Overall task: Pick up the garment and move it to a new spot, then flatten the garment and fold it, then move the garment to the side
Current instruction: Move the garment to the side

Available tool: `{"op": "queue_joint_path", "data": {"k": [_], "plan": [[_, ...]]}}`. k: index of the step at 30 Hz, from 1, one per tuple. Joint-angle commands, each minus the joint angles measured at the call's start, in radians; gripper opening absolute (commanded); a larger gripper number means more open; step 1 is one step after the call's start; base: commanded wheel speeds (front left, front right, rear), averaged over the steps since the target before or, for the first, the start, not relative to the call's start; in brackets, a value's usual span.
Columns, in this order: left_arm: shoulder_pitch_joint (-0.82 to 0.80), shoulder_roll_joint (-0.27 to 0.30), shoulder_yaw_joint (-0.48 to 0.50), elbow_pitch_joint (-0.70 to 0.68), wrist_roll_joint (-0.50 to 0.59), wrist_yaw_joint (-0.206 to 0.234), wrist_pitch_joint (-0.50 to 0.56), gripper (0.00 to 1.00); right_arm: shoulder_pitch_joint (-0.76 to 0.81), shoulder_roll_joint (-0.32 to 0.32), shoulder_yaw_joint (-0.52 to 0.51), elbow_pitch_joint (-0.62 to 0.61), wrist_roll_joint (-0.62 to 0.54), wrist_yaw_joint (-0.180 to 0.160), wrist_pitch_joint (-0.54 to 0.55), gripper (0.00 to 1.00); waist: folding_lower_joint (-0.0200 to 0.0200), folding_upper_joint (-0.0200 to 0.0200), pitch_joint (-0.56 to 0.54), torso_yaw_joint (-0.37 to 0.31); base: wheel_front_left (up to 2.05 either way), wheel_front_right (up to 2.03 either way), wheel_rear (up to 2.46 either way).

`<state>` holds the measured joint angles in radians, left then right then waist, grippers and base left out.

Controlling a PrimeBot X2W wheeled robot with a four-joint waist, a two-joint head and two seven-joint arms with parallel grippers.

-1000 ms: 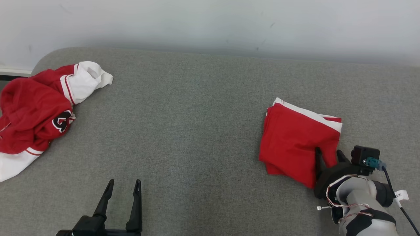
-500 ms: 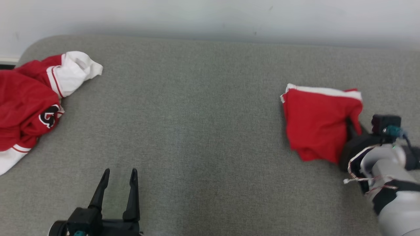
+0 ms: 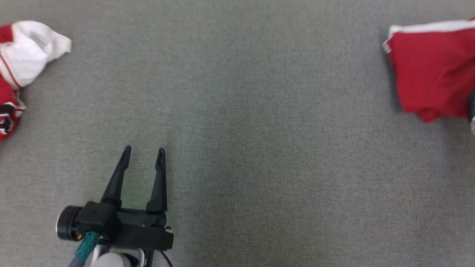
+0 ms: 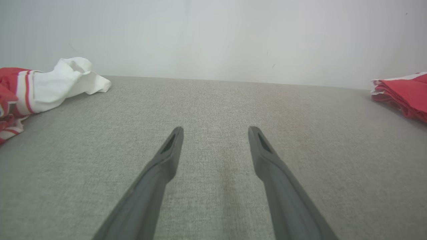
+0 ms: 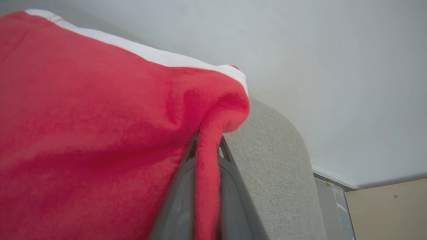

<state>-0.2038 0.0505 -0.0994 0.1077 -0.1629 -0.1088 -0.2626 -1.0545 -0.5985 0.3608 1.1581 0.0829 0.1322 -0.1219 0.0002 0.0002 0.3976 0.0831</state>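
Red folded garment [image 3: 432,70] sits at far right of our grey worktop [image 3: 259,148], a corner pinched in our right pincer [image 5: 206,148]. Our left pincer [image 3: 144,152] hovers low, spread apart, released; crumpled red-white jersey [image 3: 26,48] far left.

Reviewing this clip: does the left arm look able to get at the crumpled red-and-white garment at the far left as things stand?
Probably yes. The left tool is open and empty, and only bare grey surface lies between it and the crumpled garment; the arm's stretch is unconfirmed.
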Motion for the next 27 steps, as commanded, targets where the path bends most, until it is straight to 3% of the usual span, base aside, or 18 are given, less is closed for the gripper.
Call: {"op": "queue_joint_path", "data": {"k": [1, 14, 21, 27], "plan": [[-0.017, 0.0, 0.0, -0.01, 0.005, -0.002, -0.003, 1.0, -0.019, -0.012, 0.015, -0.005, 0.002, -0.002, 0.008, 0.0, -0.0002, -0.0002, 0.044, -0.023, 0.0, 0.0, 0.0], [-0.046, -0.001, -0.01, -0.098, 0.017, -0.001, -0.003, 1.0, -0.127, -0.253, 0.226, -0.062, 0.088, -0.002, 0.085, 0.0, -0.0002, -0.0002, 0.1, -0.023, 0.0, 0.0, 0.0], [-0.06, 0.0, -0.004, -0.127, 0.024, -0.002, -0.003, 1.0, -0.171, -0.313, 0.29, -0.106, 0.142, -0.002, 0.104, 0.0, -0.0002, -0.0002, 0.125, -0.027, 0.0, 0.0, 0.0], [-0.062, 0.0, 0.002, -0.136, 0.029, -0.003, -0.003, 1.0, -0.184, -0.319, 0.31, -0.12, 0.164, -0.002, 0.122, 0.0, -0.0002, -0.0002, 0.135, -0.03, 0.0, 0.0, 0.0]]}}
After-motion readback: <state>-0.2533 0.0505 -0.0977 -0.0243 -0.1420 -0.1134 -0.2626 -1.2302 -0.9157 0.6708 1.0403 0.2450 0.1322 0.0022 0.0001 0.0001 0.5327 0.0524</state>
